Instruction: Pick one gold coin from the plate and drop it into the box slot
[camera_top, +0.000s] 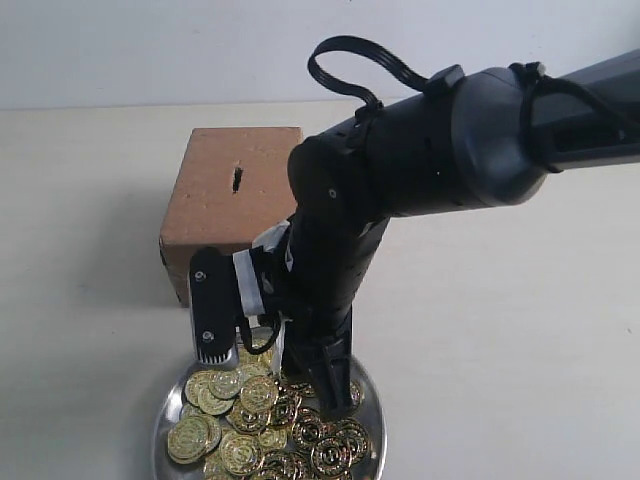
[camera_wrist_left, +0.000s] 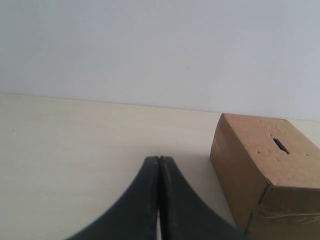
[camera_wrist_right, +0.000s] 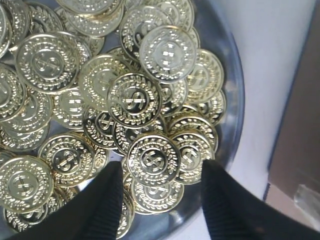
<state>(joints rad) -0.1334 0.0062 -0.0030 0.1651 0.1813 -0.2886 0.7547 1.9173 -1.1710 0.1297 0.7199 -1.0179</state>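
My right gripper (camera_wrist_right: 160, 172) hangs just above the heap with its jaws spread wide, pinching nothing, and one gold coin (camera_wrist_right: 152, 161) lies flat between the tips. It overlaps its neighbours, so closing here could catch two at once, or the tips could skid across the slick face and scatter coins over the rim of the silver plate (camera_wrist_right: 236, 100). Beyond the plate stands the cardboard box (camera_top: 225, 200), with the slot (camera_top: 237, 180) in its top. That slit is narrow, so a coin gripped askew would likely jam or bounce off. My left gripper (camera_wrist_left: 159, 162) is pressed together, idle beside the box.
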